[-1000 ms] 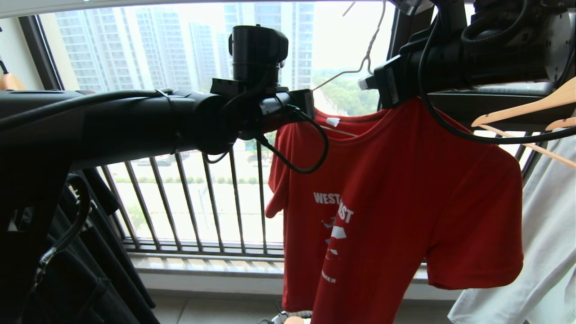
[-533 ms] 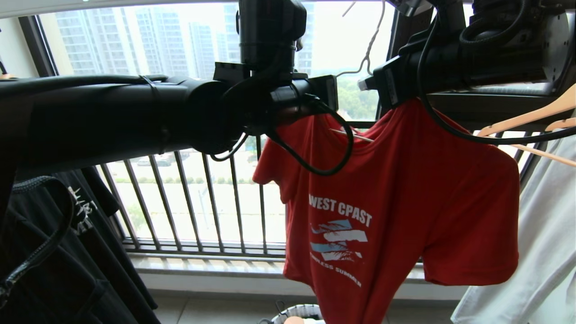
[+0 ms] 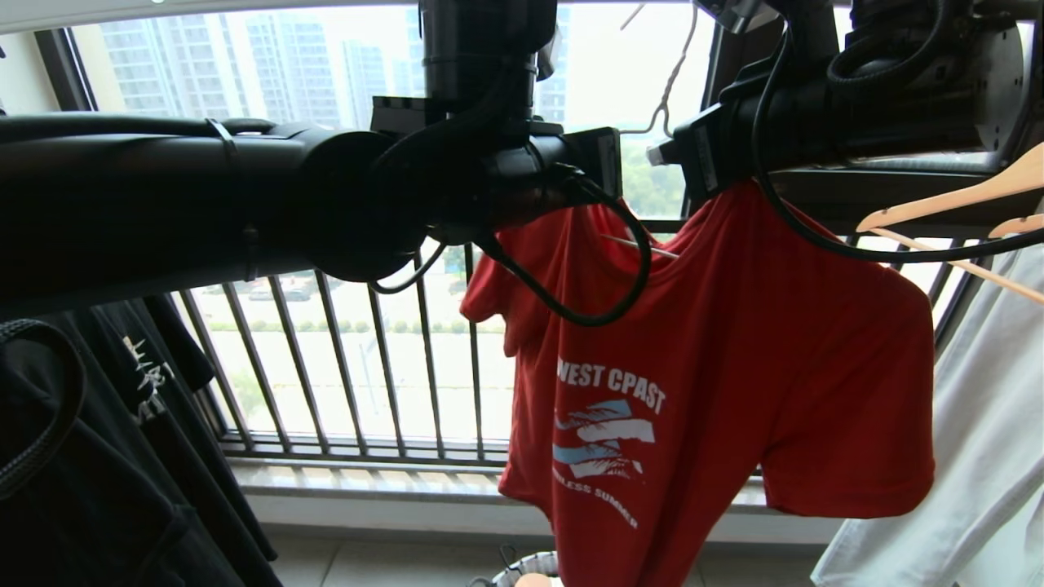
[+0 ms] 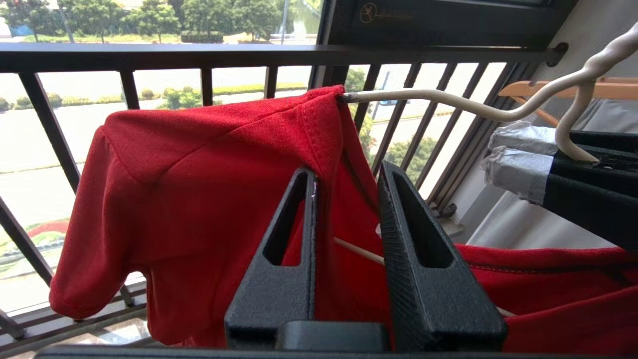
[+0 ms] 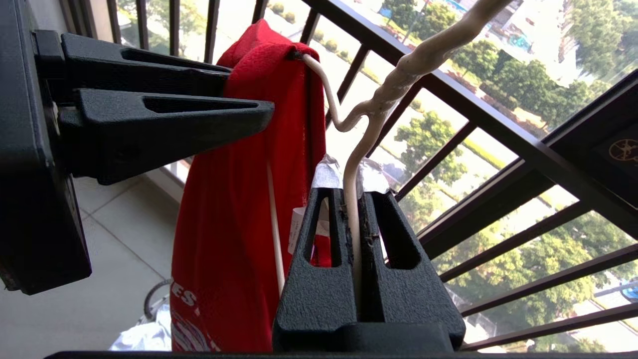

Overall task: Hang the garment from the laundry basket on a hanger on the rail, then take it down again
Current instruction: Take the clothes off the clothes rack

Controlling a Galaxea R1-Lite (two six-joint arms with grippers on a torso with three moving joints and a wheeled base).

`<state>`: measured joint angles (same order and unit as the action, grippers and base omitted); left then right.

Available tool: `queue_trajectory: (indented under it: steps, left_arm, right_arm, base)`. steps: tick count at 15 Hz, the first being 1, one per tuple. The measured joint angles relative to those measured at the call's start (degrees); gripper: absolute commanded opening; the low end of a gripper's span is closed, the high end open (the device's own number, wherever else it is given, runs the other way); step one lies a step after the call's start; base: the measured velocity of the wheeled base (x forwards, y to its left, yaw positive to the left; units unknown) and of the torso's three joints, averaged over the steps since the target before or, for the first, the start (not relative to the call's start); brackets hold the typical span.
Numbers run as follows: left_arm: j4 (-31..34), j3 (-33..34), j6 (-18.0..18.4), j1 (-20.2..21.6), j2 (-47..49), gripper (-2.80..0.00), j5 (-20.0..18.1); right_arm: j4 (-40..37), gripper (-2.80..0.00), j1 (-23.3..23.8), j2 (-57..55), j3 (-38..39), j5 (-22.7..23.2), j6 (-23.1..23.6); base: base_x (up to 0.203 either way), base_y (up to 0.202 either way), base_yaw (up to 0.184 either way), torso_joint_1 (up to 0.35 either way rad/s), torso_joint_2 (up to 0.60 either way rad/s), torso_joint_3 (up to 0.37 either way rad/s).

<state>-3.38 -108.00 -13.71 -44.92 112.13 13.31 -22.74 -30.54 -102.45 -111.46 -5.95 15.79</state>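
Note:
The garment [image 3: 734, 359], a red T-shirt with a white and light-blue print, hangs on the hanger [image 3: 670, 86], whose hook runs up out of the head view. My right gripper [image 5: 350, 179] is shut on the hanger's wire [image 5: 379, 99] just below the twisted neck. My left gripper [image 4: 345, 169] is open. Its fingers straddle the folded shoulder and collar of the garment [image 4: 209, 164], where the hanger's arm [image 4: 438, 97] goes into the cloth. The laundry basket [image 3: 534, 561] shows only its rim, at the bottom edge below the shirt. The rail is out of view.
A black T-shirt [image 3: 122, 456] hangs at the left and a white garment [image 3: 979, 424] at the right. Wooden hangers [image 3: 962, 196] are beside my right arm. The black barred window railing [image 3: 367, 367] runs close behind the shirt.
My left arm has risen and moved right, up to the shirt's shoulder. The shirt's front has spread out, so the chest print now shows almost whole. The right arm has not moved.

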Motion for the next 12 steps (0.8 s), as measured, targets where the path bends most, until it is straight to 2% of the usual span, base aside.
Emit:
queue_trajectory:
  steps: [6,10,11,12]
  left_arm:
    - [0.09,1.35,0.02,0.09,-1.03,0.0,0.05]
    - [-0.17,10.38,-0.09,0.17,-7.24,0.0,0.05]
    - [-0.3,12.93,-0.17,0.19,-9.53,-2.8,0.05]
    - [-0.49,15.55,-0.42,0.26,-12.16,-2.8,0.05]
  right_arm:
    - [-0.04,-2.8,-0.02,-0.02,0.1,0.06,-0.07]
    - [-0.11,-2.8,0.06,-0.04,0.18,0.09,-0.25]
    - [-0.1,-2.8,0.06,-0.06,0.18,0.09,-0.25]
    - [-0.16,-2.8,0.06,-0.09,0.2,0.07,-0.29]
  base:
    - [0.0,0.0,0.0,0.0,0.0,0.0]
    - [0.0,0.0,0.0,0.0,0.0,0.0]
    - [0.0,0.0,0.0,0.0,0.0,0.0]
    - [0.0,0.0,0.0,0.0,0.0,0.0]
